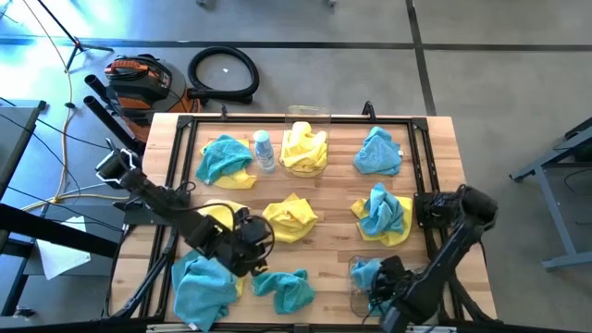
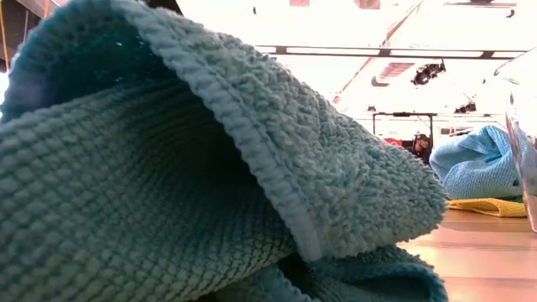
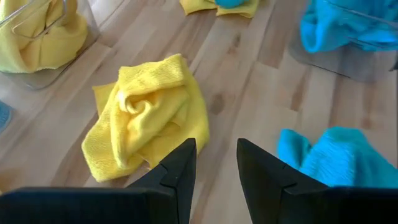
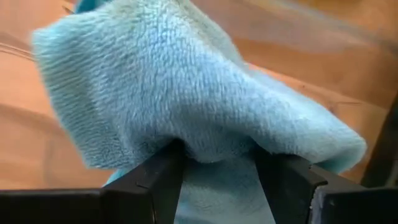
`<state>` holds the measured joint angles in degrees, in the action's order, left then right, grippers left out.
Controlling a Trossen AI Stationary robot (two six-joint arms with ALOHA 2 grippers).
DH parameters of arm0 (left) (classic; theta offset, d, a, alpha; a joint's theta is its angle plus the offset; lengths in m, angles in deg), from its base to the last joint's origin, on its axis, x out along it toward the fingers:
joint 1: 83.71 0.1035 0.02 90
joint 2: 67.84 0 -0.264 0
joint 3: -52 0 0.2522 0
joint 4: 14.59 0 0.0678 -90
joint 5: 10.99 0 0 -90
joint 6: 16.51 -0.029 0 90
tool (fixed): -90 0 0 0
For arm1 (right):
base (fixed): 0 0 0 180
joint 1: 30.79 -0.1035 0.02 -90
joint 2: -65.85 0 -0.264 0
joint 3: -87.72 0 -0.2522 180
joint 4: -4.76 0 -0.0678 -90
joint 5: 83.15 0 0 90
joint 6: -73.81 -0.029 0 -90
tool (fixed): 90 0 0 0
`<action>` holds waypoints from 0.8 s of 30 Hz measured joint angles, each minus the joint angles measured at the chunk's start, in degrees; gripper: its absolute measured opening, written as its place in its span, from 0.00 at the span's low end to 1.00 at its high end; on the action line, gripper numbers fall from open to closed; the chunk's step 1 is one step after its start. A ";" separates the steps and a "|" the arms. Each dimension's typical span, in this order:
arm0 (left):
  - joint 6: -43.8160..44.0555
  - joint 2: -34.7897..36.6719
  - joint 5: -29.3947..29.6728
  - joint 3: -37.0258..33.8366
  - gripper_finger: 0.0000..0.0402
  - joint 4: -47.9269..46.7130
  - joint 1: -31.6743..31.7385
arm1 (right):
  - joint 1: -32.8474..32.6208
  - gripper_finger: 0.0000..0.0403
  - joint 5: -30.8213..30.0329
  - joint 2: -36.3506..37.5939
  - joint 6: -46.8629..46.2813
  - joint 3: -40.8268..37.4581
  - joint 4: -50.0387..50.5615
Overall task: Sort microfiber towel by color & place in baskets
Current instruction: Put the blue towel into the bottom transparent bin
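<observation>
Two grippers active. Right gripper (image 4: 214, 168) clenches a teal towel (image 4: 186, 93) over the near-right basket (image 1: 356, 277); overhanging folds risk snagging the rim. Left gripper (image 3: 216, 163), released, hovers beside the central yellow towel (image 3: 146, 115).

two dark robot arms seen from above. the left arm enters from the left edge of the high view and slants down toward the lower centre, its left gripper (image 1: 252, 242) held well above the table, with the two dark fingers (image 3: 180, 171) parted by a narrow gap and nothing between them. the right arm bends from the right side down to the lower right, its right gripper (image 1: 381, 282) pinching a teal-blue towel (image 4: 186, 99) between its fingers (image 4: 165, 171).
</observation>
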<state>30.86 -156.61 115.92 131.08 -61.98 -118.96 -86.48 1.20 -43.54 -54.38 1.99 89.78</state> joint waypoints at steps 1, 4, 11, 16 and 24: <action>0.39 0.01 0.30 0.00 0.26 0.00 -0.67 | 0.28 0.48 0.83 -1.18 0.43 0.00 -0.43; 1.30 0.00 1.07 0.00 0.26 0.00 -2.43 | 0.67 0.48 1.66 -4.17 1.59 0.05 -2.15; 3.38 0.00 1.87 0.00 0.26 0.04 -4.39 | 0.67 0.48 1.82 -5.62 2.25 0.09 -2.58; 3.52 0.00 2.81 0.00 0.26 0.21 -4.99 | 0.14 0.48 -2.46 -1.90 2.27 -0.04 -1.70; 3.52 0.00 2.83 0.00 0.26 0.24 -4.98 | -1.04 0.48 -16.73 6.85 7.98 -0.03 3.45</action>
<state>34.38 -156.61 118.76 131.08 -61.74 -123.94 -87.52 -15.53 -36.69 -46.40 1.96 93.23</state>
